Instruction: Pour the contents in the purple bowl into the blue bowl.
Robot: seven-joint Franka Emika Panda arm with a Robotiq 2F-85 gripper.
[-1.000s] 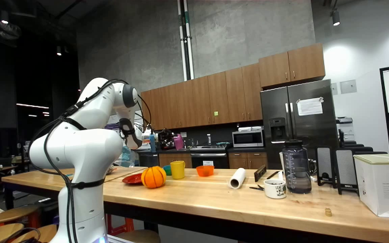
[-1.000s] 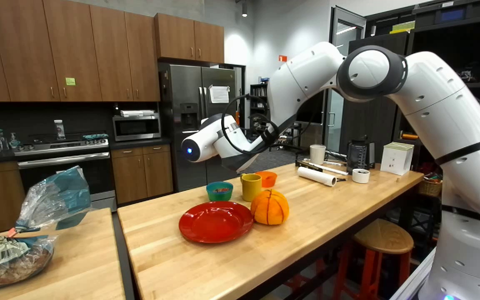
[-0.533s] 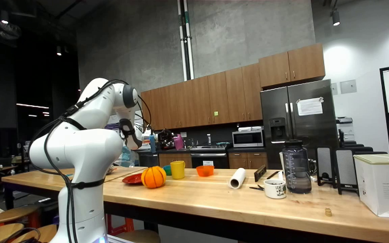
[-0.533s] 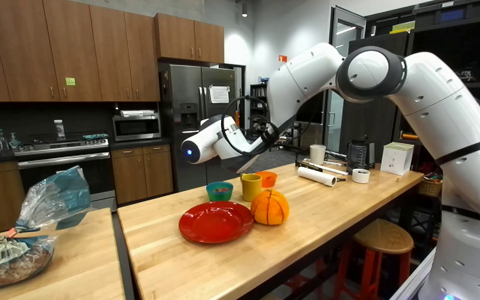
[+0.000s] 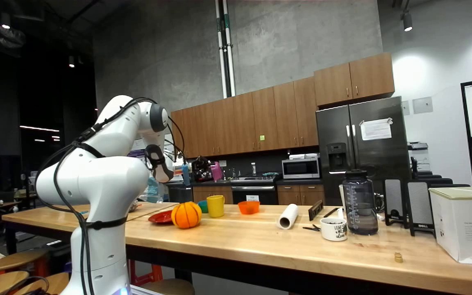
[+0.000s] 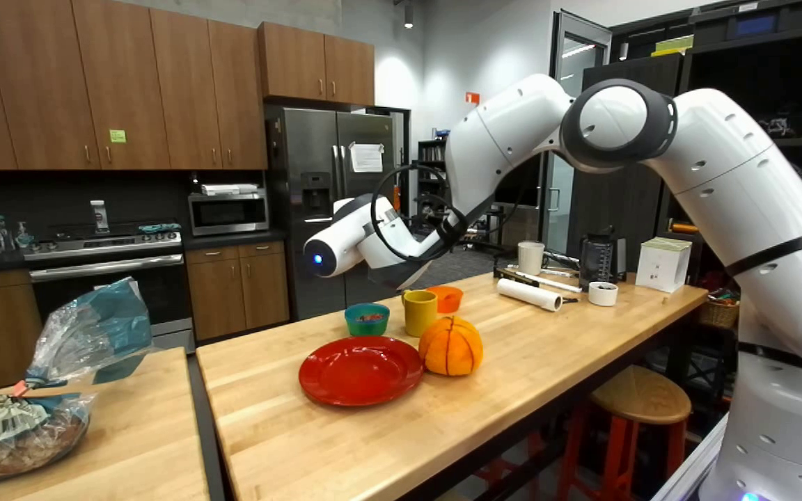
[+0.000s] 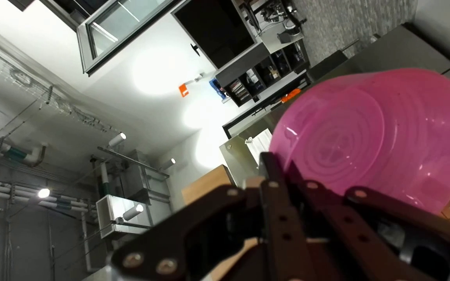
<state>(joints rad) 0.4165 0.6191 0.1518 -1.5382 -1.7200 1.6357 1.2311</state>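
The purple bowl [image 7: 365, 132], translucent and pinkish, is large in the wrist view. It is tipped on its side, and no contents show inside it. My gripper [image 7: 281, 164] is shut on its rim. In an exterior view the bowl [image 5: 216, 172] hangs sideways at the end of the dark gripper [image 5: 203, 169], above the table. The blue bowl [image 6: 366, 327], teal, stands upright on the table with small reddish bits in it. It also shows partly behind the mug and pumpkin in an exterior view [image 5: 203, 206]. The arm hides gripper and purple bowl in an exterior view.
A yellow mug [image 6: 420, 314] stands beside the blue bowl, with an orange bowl [image 6: 447, 299] behind it. An orange pumpkin [image 6: 450, 346] and a red plate [image 6: 361, 372] are in front. A paper roll [image 6: 530, 294] lies farther along the table [image 6: 512, 390].
The arm and wrist have sunk very slightly. The bowls and the other things on the table have not moved.
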